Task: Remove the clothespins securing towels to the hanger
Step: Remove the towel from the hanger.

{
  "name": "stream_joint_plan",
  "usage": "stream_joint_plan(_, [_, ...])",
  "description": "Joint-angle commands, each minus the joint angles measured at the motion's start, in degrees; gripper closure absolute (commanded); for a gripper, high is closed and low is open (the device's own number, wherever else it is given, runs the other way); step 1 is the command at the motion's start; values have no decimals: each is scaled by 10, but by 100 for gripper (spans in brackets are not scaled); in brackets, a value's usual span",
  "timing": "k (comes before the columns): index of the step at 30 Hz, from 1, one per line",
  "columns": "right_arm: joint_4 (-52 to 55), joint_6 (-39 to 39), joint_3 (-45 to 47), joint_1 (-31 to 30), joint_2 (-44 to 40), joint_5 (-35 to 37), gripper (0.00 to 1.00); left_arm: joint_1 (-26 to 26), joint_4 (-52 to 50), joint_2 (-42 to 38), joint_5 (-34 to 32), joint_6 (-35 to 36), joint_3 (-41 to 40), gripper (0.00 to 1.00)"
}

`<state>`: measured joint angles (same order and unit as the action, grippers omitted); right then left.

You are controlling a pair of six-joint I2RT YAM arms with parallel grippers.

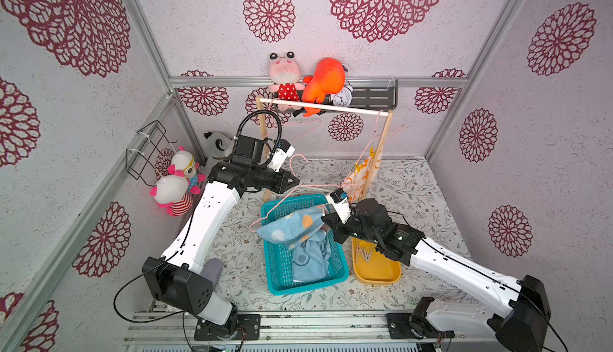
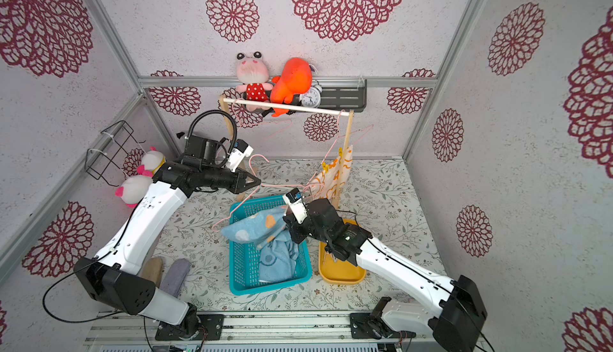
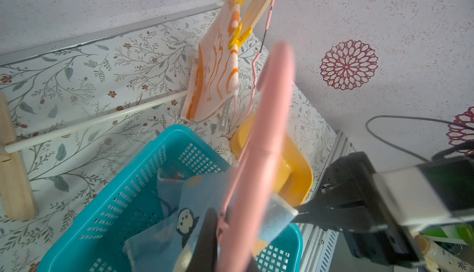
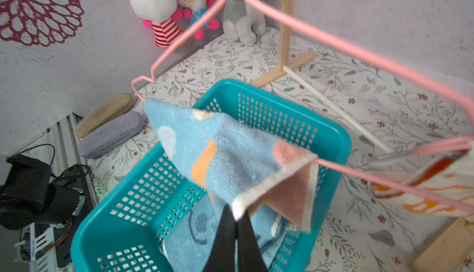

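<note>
My left gripper (image 1: 296,181) (image 3: 220,222) is shut on the neck of a pink wire hanger (image 1: 275,207) (image 4: 333,37), holding it over the teal basket (image 1: 275,287). A light blue towel (image 1: 288,229) (image 4: 218,150) is draped on the hanger's bar. My right gripper (image 1: 323,215) (image 4: 237,215) is shut on the towel's white-edged corner. No clothespin shows on this towel. A white and orange towel (image 1: 360,181) (image 3: 218,78) hangs at the rack's right post, held by yellow clothespins (image 1: 359,166) (image 3: 239,38). Pale clothespins (image 1: 365,254) lie in the yellow tray (image 1: 378,274).
A second blue towel (image 1: 310,260) lies in the basket. The wooden rack (image 1: 384,141) stands behind, carrying two more pink hangers. Plush toys sit at the left wall and on the back shelf. Two padded pouches (image 2: 175,275) lie by the left arm's base.
</note>
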<state>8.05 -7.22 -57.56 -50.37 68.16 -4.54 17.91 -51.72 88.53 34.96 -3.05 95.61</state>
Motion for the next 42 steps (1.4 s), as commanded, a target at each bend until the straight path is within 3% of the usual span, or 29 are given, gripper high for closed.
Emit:
stream_joint_plan(1, [47, 55, -66, -7, 3, 4, 100, -2, 17, 1, -3, 1, -4, 100])
stream_joint_plan(18, [159, 171, -352, -53, 92, 24, 100, -2, 16, 5, -25, 9, -12, 100])
stream_joint_plan(34, [252, 202, -501, -74, 111, 39, 100, -3, 3, 32, -65, 18, -15, 100])
stream_joint_plan(42, [255, 196, -501, -85, 93, 30, 100, -3, 0, 34, -79, 21, -16, 100])
